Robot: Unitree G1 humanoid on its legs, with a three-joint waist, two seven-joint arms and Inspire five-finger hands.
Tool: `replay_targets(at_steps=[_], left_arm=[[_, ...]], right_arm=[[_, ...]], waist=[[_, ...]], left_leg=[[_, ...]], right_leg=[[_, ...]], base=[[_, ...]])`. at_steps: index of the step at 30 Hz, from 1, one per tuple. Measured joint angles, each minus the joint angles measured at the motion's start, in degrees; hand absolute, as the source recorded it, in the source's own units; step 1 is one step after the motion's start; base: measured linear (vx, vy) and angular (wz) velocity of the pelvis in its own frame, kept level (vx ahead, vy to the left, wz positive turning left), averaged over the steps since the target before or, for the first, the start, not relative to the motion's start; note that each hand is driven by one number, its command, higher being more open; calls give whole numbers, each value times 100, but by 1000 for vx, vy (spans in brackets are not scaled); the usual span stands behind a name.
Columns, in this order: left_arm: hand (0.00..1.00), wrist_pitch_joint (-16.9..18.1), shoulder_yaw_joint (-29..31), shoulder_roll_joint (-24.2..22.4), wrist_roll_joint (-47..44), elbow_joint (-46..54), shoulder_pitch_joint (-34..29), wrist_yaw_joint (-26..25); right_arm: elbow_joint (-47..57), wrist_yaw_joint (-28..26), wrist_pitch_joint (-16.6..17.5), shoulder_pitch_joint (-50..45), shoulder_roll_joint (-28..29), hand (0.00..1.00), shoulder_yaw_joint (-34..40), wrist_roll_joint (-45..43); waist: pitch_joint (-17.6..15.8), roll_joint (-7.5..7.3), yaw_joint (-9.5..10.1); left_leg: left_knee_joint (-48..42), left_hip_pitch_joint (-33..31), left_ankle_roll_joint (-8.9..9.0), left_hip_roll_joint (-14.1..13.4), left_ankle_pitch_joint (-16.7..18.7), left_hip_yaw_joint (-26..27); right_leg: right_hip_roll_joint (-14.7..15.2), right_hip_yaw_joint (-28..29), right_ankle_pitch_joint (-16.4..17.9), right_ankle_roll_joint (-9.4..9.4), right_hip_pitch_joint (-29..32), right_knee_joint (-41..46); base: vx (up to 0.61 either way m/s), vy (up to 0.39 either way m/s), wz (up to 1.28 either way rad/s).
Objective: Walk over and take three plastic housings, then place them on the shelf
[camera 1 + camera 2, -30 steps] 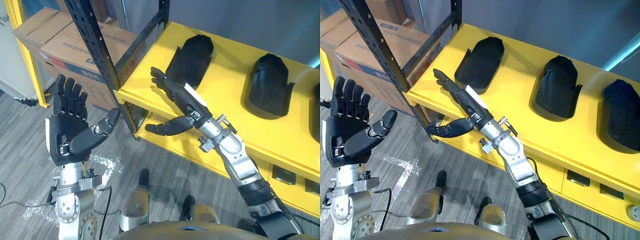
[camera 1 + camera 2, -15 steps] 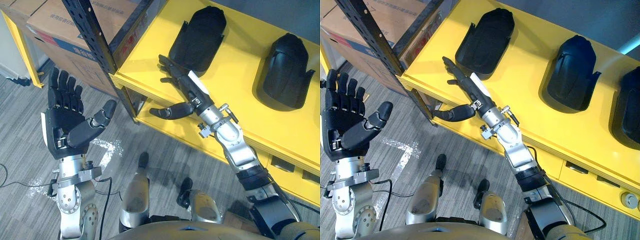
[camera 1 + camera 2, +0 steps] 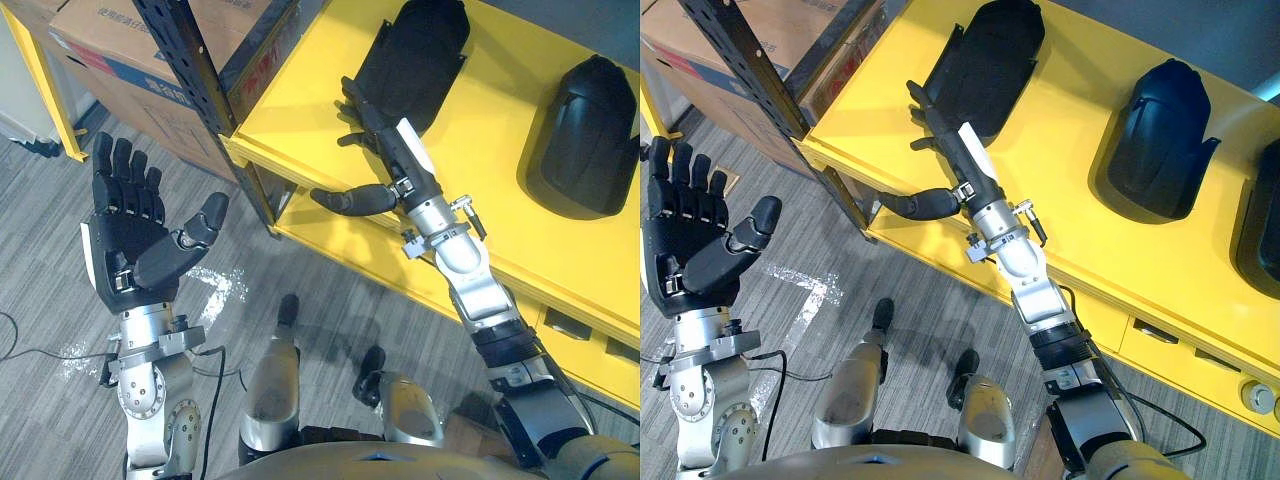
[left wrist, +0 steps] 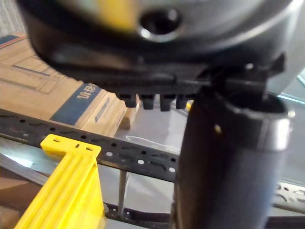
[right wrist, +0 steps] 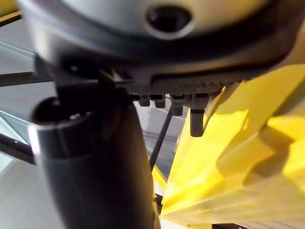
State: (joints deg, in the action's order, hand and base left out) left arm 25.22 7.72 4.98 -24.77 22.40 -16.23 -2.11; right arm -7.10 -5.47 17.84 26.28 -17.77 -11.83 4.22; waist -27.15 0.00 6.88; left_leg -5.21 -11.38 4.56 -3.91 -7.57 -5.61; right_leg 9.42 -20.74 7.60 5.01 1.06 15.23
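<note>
Now right robot hand (image 3: 392, 162) nearer housing (image 3: 415, 60)

The rightmost plastic housing (image 3: 1265, 220) is cut off at the right edge. Whether the fingertips of the right hand (image 3: 395, 160) touch the left housing (image 3: 415, 55) is unclear; they seem just beside it.

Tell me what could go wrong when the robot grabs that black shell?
The right hand has straight fingers at the rim of the nearest black housing, so it might shove it away instead of gripping. Its thumb hangs off the front edge of the yellow surface and could snag there.
</note>
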Motion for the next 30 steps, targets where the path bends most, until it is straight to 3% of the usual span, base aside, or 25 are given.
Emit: replay_targets(at_steps=[10, 16, 18, 22, 25, 27, 30], left_arm=[[100, 0, 3, -1, -1, 0, -1, 15], [100, 0, 4, -19, 47, -1, -3, -10], [100, 0, 10, -63, 123, -1, -6, -116], [100, 0, 234, -121, 616, -26, -142, -597], [100, 0, 422, -255, 839, -105, -234, -867], [100, -1, 557, -307, 993, -320, -250, -1085], [100, -13, 820, -459, 1119, -528, -277, -1297]], right_arm=[[-220, 253, 6, 225, 2, 100, 7, 231], [-263, 178, 177, 173, 2, 100, 7, 217], [45, 183, 182, -89, 3, 100, 8, 216], [1860, 194, 303, -1546, 210, 100, 84, 206], [2663, 250, 613, -2484, 570, 100, 452, 199], [2953, 568, 942, -3064, 855, 100, 876, 233], [3059, 941, 1186, -3651, 1154, 100, 1492, 227]], waist=[[0, 1, 6], [5, 1, 8], [16, 0, 33], [210, -110, 3], [579, -253, -135], [887, -341, -289], [1174, -356, -558]], left_leg=[[42, -1, -24, 15, -26, -41], [246, 95, -8, 10, -87, -16], [346, 150, -38, 0, -133, 28], [466, 287, -31, 7, -132, 266], [488, 437, -41, 9, -18, 496], [550, 701, -49, 4, 108, 732], [557, 973, -41, -28, 310, 1050]], right_leg=[[24, -42, 30, -17, 20, 68], [28, -27, 28, -13, 22, 43], [19, -5, 10, 9, 6, -25], [34, 185, -68, 116, -23, -193], [43, 376, -125, 151, -113, -371], [46, 590, -173, 179, -298, -543], [34, 882, -221, 196, -427, -672]], base=[[-5, -8, 2], [1, -5, -1], [22, -28, -9], [92, -20, -23], [123, -4, -37], [85, 14, -51], [44, 25, -51]])
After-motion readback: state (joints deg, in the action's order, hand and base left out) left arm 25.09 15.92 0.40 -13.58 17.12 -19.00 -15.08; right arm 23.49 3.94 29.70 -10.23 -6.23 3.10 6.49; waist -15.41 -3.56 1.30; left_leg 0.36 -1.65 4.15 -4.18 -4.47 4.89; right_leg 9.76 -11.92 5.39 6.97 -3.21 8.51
